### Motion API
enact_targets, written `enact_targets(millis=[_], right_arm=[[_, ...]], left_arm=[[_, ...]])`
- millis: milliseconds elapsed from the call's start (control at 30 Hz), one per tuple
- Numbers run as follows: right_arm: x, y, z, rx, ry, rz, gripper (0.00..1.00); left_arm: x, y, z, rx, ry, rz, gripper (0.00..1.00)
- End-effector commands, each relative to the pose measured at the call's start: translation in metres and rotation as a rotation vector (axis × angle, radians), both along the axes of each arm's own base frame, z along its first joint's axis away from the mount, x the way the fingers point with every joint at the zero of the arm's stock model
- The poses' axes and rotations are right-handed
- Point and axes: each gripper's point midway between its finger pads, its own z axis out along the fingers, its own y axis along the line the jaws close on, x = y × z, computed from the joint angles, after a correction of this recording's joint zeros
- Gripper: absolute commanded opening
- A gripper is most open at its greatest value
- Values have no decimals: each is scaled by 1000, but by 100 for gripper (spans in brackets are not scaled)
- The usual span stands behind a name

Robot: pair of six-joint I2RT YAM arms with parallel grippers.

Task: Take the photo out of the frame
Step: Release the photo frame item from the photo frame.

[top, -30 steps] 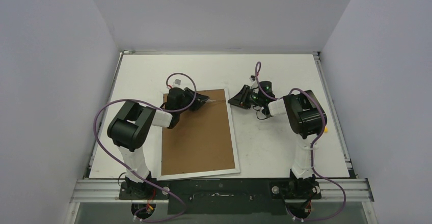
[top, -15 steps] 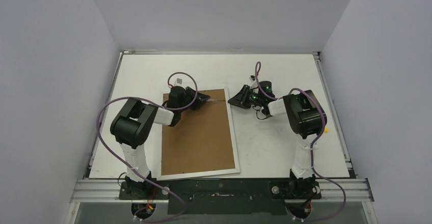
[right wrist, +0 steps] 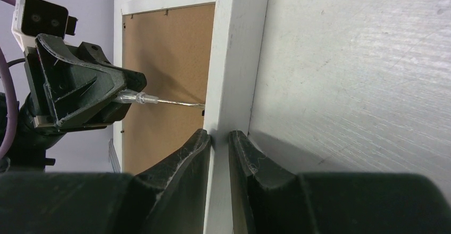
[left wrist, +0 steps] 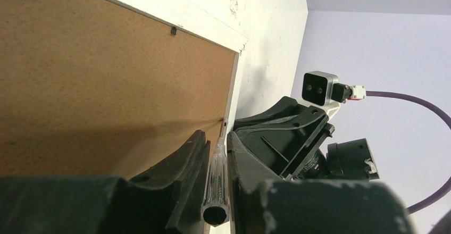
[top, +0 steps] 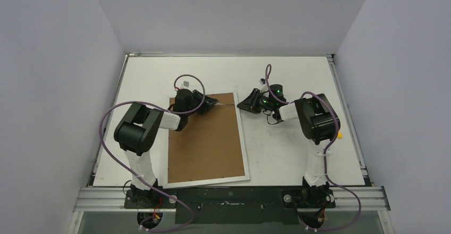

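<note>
Evidently for prying, the left tool clamps a screwdriver at the frame's edge; the right tool, nearly closed, seems to brace that edge.

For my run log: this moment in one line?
left gripper: shut on clear tool, tip at frame edge; right gripper: nearly shut at frame border; photo: unseen

The right gripper pinches the white border of the frame, whose brown back shows. Opposite, the left gripper clamps a clear-handled tool, its thin metal tip touching the border's inner edge.
</note>
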Motion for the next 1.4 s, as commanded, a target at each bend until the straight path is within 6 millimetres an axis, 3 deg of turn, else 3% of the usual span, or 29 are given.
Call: enact_targets(millis=[0,533,1100,1367], right_arm=[[-6,15,3,10,-31,61,20],[-6,16,3,10,-31,63,20],[-6,18,3,11,-32,71,20],[-7,20,2,11,-31,78,20]], left_arm=[[1,10,9,41,-29,-3,0],[-3,0,8,4,-16,-57,0],[6,-3,6,10,-19,-36,0],[3,-14,5,4,-20,-60,0]])
